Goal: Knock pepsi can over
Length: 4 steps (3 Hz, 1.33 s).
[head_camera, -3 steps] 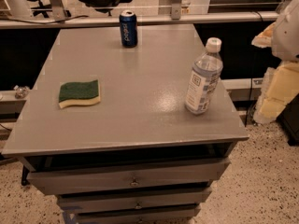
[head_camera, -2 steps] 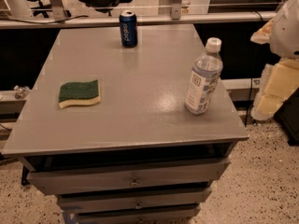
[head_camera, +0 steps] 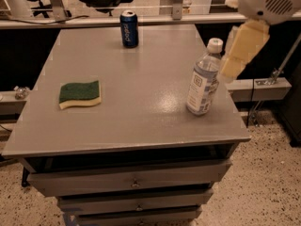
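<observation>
The pepsi can (head_camera: 129,28) stands upright near the far edge of the grey table (head_camera: 141,107), left of centre. It is dark blue with white lettering and a silver top rim. My gripper (head_camera: 233,65) hangs from the white arm (head_camera: 270,1) at the upper right. It is just right of the clear plastic bottle's neck, above the table's right edge. It holds nothing and is far from the can, to the can's right and nearer the front.
A clear plastic bottle (head_camera: 203,79) with a white cap stands upright near the table's right edge. A green and yellow sponge (head_camera: 80,94) lies at the left. Drawers (head_camera: 134,180) sit under the tabletop. Office chairs stand behind the far rail.
My arm and gripper have moved left and up, from beside the table's right edge to close by the bottle's neck. The can, bottle and sponge have not moved.
</observation>
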### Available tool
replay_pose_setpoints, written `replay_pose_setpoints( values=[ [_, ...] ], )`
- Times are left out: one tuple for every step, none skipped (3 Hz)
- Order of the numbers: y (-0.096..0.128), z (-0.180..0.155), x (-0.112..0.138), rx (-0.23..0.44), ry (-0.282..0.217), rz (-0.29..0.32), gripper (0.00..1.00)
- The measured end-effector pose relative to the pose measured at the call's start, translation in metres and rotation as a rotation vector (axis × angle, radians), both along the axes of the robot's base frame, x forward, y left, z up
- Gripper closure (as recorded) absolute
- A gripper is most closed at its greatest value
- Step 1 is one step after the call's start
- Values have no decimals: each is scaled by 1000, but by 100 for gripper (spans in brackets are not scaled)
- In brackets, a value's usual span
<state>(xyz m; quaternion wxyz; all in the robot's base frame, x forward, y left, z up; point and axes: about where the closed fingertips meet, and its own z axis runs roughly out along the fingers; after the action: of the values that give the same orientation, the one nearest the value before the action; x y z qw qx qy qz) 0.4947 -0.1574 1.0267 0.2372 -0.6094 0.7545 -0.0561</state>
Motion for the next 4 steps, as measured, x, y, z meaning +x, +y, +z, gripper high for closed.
replay_pose_setpoints(
  values=[
    [45, 12, 20, 86, -43, 12, 0],
    [91, 2, 38, 172, -77, 15, 0],
    [128, -29, 67, 240, -97, 1, 0],
    [165, -47, 108, 301, -144, -24, 0]
  ],
)
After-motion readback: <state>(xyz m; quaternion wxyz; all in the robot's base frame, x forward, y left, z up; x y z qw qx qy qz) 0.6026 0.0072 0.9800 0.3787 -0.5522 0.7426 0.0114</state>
